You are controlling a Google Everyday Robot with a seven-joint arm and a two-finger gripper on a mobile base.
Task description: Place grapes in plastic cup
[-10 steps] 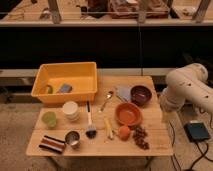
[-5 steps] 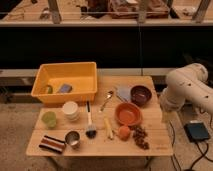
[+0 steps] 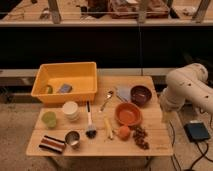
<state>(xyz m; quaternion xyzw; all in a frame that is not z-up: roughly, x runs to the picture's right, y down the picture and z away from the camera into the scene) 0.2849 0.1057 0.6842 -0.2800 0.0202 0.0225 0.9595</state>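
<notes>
The gripper hangs at the lower end of the white arm just off the table's right edge; wide or narrow, I cannot tell. Nearest it, a dark brown bowl and an orange bowl look empty. The grapes, a lumpy dark purple-brown bunch, lie on the table's front right, near the gripper, beside an orange fruit. The pale green plastic cup stands far left, empty, by a cream cup. The yellow bin holds a grey block and something green
</notes>
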